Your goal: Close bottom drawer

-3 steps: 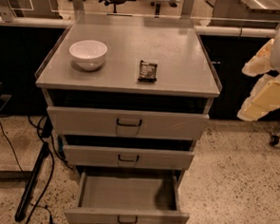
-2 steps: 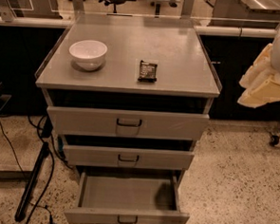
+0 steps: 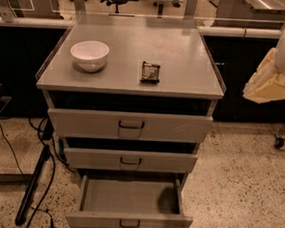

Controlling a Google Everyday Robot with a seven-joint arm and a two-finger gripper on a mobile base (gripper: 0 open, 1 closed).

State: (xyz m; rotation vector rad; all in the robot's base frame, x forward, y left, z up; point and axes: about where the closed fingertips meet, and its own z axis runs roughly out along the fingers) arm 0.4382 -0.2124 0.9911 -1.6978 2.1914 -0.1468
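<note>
The bottom drawer (image 3: 127, 198) is seen pulled far out below the front edge of the tabletop (image 3: 180, 48), with its dark loop handle (image 3: 129, 225) facing forward. The gripper (image 3: 273, 78) is held beyond the tabletop's right edge, well apart from the drawer; it is shut. A white bowl (image 3: 89, 54) is set near the left edge and a dark snack bar (image 3: 150, 72) near the front edge.

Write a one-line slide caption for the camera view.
Bottom drawer stands open; gripper at right edge, apart from the cabinet topped by bowl and dark packet.
</note>
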